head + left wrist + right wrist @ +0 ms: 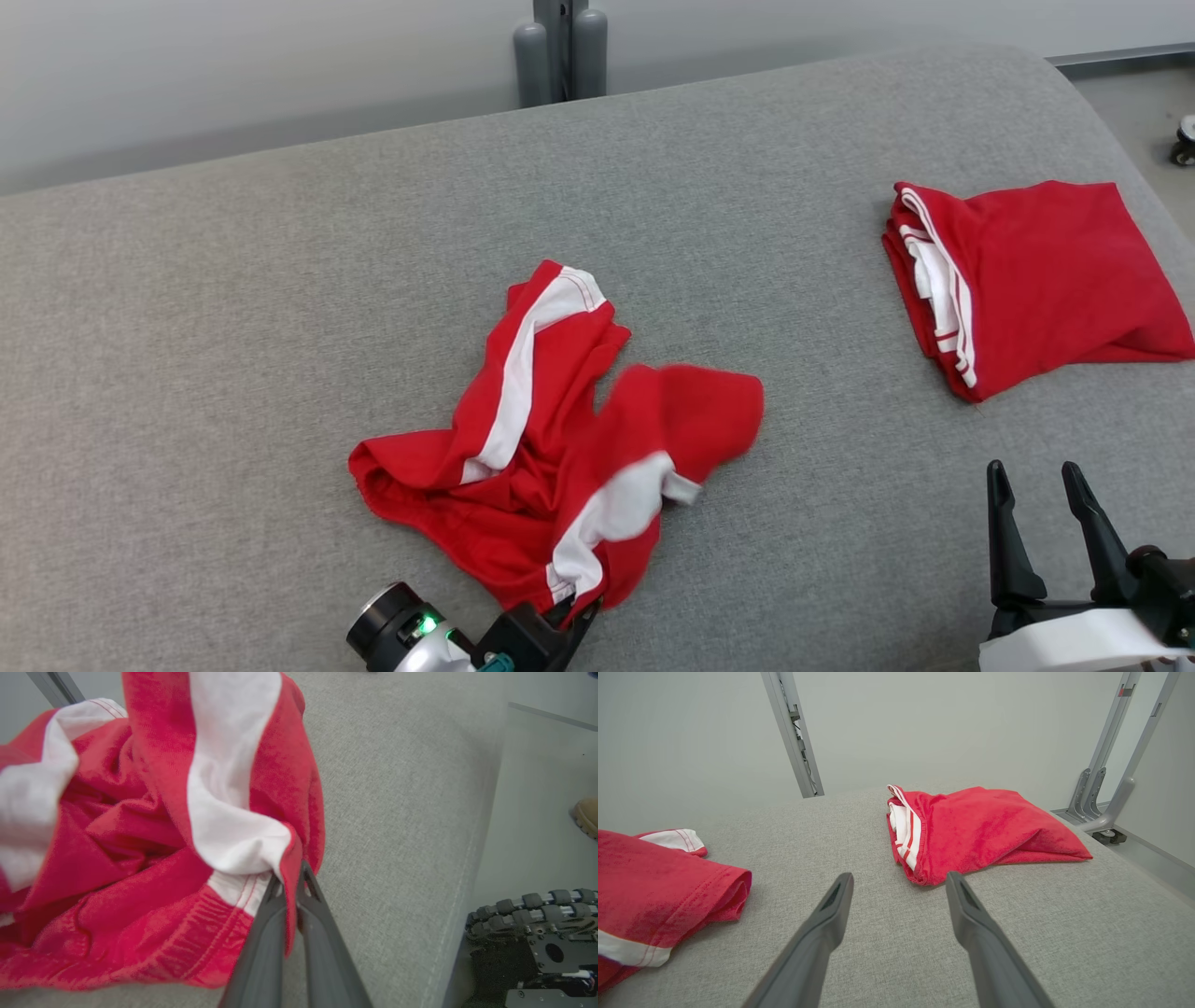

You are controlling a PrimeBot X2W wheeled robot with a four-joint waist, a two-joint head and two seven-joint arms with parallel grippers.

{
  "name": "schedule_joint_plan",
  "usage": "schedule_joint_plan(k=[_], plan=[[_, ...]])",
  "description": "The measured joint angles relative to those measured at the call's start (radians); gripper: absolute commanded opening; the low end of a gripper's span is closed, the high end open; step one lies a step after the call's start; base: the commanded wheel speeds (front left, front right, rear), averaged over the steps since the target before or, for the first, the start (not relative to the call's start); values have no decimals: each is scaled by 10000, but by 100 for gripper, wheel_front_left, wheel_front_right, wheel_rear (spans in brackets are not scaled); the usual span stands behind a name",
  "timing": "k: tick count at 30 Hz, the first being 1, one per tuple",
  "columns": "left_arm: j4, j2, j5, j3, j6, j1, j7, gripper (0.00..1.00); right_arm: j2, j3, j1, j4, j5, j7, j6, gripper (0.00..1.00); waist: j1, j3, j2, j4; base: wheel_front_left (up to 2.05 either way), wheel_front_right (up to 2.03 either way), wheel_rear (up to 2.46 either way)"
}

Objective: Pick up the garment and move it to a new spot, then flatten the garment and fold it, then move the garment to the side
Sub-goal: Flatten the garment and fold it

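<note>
My left gripper (pixel 581 609) sits at the near edge of the cushion (pixel 233 355). Its two fingers are pressed together on the near edge of the garment (pixel 551 420). In the left wrist view they pinch a thin fold right where a white stripe ends, by the stretchy band.

I think the step is the pick-up. To do it well I should lift slowly and straight up, because I only hold a little bit of cloth and it could slip out. I should let the rest hang free before I carry it. I should set it down on bare cushion, well away from the pile.

The garment is a crumpled red heap with white stripes. It lies near the middle of the cushion, closer to the near edge. I think the band end points at the near edge. One leg points at the far edge and the other flops to the right. So its long way seems to run from near to far, leaning a little right.

The pile (pixel 1036 280), red cloth folded, rests by the right edge, well apart from the garment.

My right gripper (pixel 1036 485) waits at the near right corner. Its fingers are wide apart and hold nothing.
</note>
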Motion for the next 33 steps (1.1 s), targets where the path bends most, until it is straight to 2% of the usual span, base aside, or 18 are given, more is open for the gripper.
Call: schedule_joint_plan(k=[1,5,9,14,17,20,25,28,33], plan=[[228,-59,-58,0,-2,38,-98,100,0,-17,-2,-4,0,0,0,100,1,2,0,39,0,0,0],[880,-228,-213,12,-171,48,-525,100,-4,-54,12,-10,-82,-2,0,100,0,-17,0,215,0,0,0],[961,-330,-740,213,-257,320,-667,100,-4,-65,33,2,-132,0,0,100,0,-88,0,321,0,0,0],[-341,-251,-2169,953,-351,872,-422,100,-4,-134,94,-12,-161,0,0,100,0,-186,0,398,0,0,0],[-1442,10,-2832,1607,-309,916,-288,100,-2,-163,118,-12,-178,0,0,100,0,-216,0,452,0,0,0],[-1814,416,-3009,1937,-167,762,77,100,-2,-136,137,0,-178,0,0,100,0,-219,0,488,0,0,0],[-1315,639,-3170,1720,-405,640,713,100,0,42,69,33,-173,0,0,100,1,-220,0,364,0,0,0],[-846,646,-3116,1463,-596,633,848,100,-2,29,66,50,-153,0,0,100,0,-220,0,253,0,0,0],[-79,679,-2953,1241,-667,612,955,100,-2,-8,79,67,-136,0,0,100,0,-188,0,123,0,0,0]])
